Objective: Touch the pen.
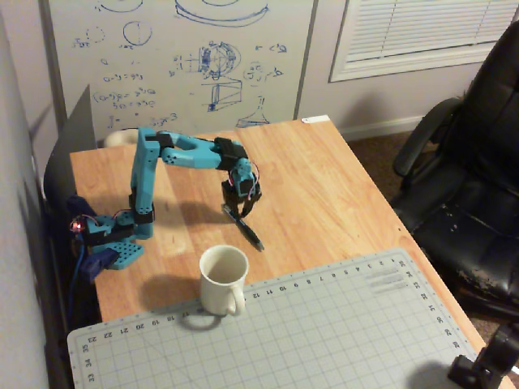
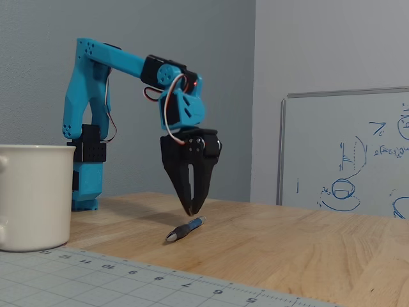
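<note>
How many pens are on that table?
1. The pen lies on the wooden table, under the tool and behind the mug. None appear hidden.

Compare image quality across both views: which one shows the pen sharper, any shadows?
Overhead view: soft, noisy; slim dark pen reads as a thin streak, arm shadow on the wooden table. Fixed view: sharper; pen and black gripper crisp, white mug cropped at the left edge.

A white ceramic mug (image 1: 223, 279) stands at the grey gridded cutting mat's (image 1: 324, 332) far edge on the wooden table (image 1: 324, 186) — a whiteboard (image 1: 178, 61) leans behind, a black office chair (image 1: 466, 186) alongside.
</note>
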Tool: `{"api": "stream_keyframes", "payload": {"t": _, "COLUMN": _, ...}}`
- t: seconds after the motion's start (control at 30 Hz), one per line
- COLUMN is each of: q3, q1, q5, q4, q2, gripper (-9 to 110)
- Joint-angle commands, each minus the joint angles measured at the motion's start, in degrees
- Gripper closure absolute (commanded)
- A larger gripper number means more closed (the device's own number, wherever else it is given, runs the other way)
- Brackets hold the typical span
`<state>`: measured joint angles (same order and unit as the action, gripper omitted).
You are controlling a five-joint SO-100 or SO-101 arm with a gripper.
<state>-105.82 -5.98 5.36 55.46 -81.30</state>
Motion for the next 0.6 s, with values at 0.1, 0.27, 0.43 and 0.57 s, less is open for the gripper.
{"api": "stream_keyframes", "payload": {"t": 0.1, "q3": 1.5, "q1": -0.4, "q5": -0.4, "q4": 0.0, "q2": -1.3, "gripper": 101}}
{"api": "stream_keyframes", "payload": {"t": 0.27, "q3": 1.4, "q1": -0.4, "q5": -0.4, "q4": -0.1, "q2": -1.4, "gripper": 101}}
{"api": "stream_keyframes", "payload": {"t": 0.43, "q3": 1.2, "q1": -0.4, "q5": -0.4, "q4": -0.1, "q2": -1.4, "gripper": 101}}
{"api": "stream_keyframes", "payload": {"t": 0.57, "q3": 1.5, "q1": -0.4, "q5": -0.4, "q4": -0.2, "q2": -1.4, "gripper": 101}}
